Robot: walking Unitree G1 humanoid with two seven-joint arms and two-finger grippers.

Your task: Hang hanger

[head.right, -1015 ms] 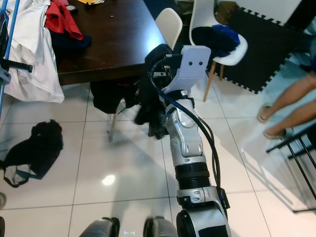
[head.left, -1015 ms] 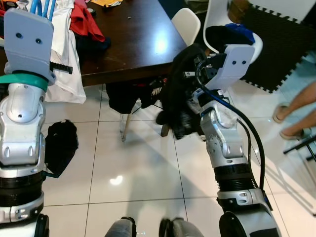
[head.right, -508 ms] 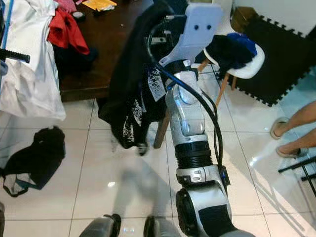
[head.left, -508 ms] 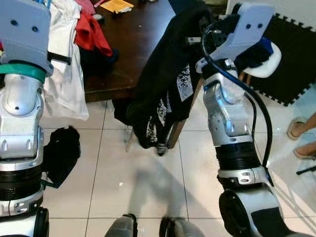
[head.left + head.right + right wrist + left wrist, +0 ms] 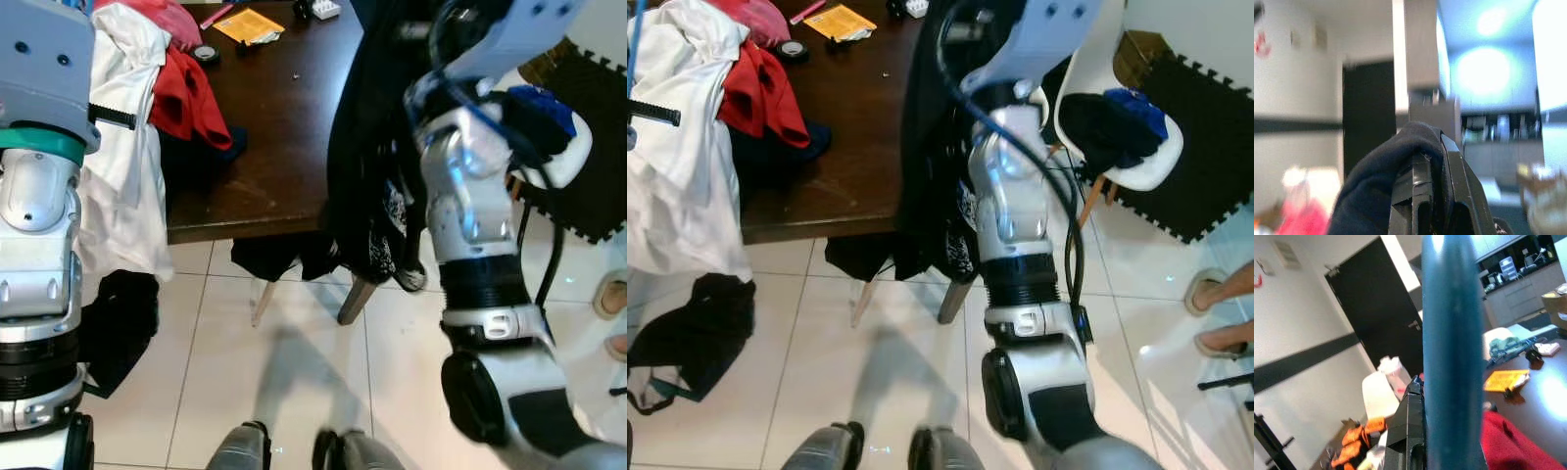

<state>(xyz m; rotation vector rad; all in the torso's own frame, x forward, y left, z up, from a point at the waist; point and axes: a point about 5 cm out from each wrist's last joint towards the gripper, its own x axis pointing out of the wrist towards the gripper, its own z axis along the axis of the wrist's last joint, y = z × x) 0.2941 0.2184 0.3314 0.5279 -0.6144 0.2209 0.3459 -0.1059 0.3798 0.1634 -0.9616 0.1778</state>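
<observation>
- The black printed garment (image 5: 367,186) is rising higher than a second ago, now draping beside the dark wooden counter (image 5: 279,127).
- The right end effector (image 5: 1430,196) is clamping its fabric, carrying it toward hanging height.
- The left end effector (image 5: 1415,431) is gripping a blue bar (image 5: 1452,357).

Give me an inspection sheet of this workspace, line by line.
Surface: dark table, white tile floor.
Job's things: black garment held up by right arm; blue bar close beside left gripper's finger.
Clutter: white shirt, red cloth, yellow paper, black clothes on floor.
Grippers: right gripper shut on black garment.
Cables: black cable along right arm.
Surroundings: white chair, a person's feet.
</observation>
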